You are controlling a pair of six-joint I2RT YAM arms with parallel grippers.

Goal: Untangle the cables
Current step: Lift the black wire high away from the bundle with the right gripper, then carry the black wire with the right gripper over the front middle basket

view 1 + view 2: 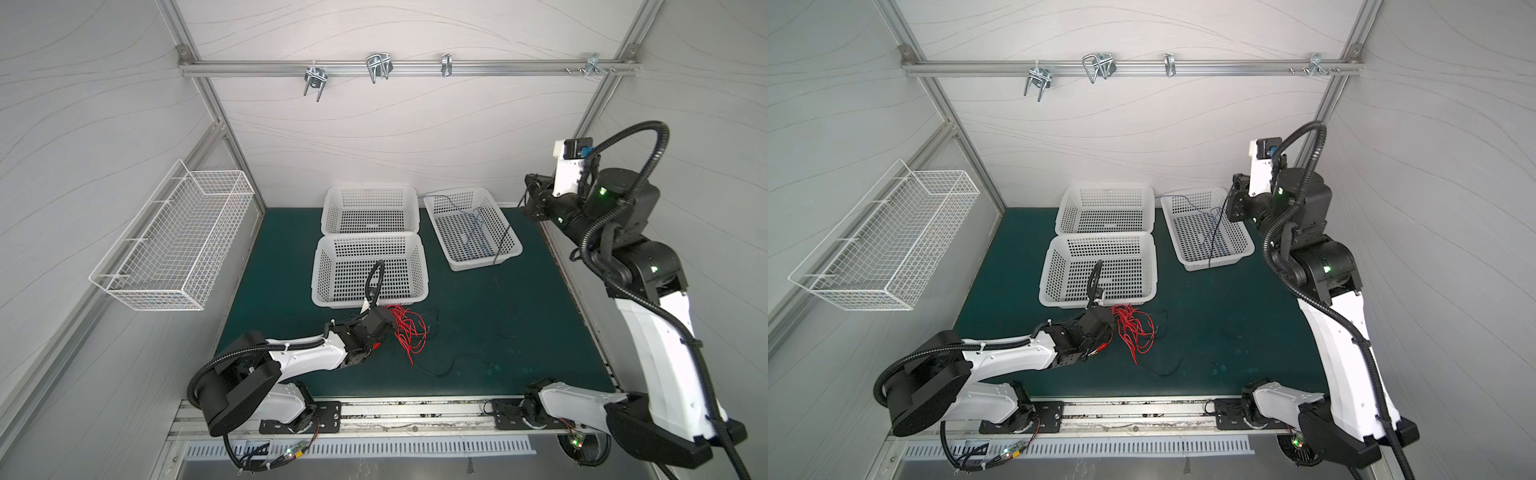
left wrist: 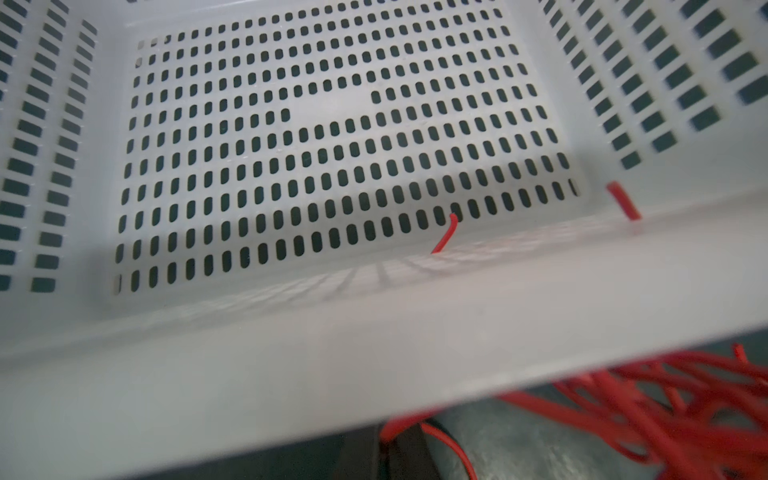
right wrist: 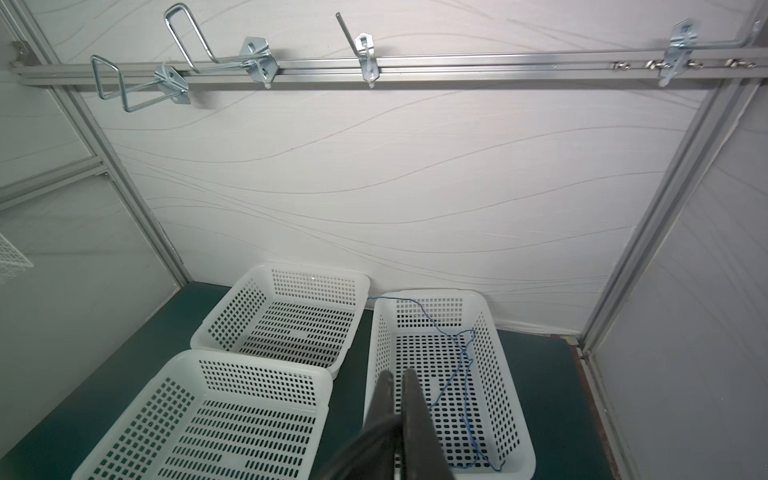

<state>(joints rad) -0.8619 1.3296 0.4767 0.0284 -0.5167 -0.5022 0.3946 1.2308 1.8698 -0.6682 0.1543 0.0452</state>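
Left claw grips red cables just beside white basket.

In the left wrist view the red cables are blurred, cut off at the edge and partly hidden by the basket rim. The fingers of the left gripper are cropped. Whether the black cable is pinched by the right gripper cannot be told.

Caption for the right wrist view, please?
Shut right gripper above a white basket containing a blue cable; two more white baskets alongside.
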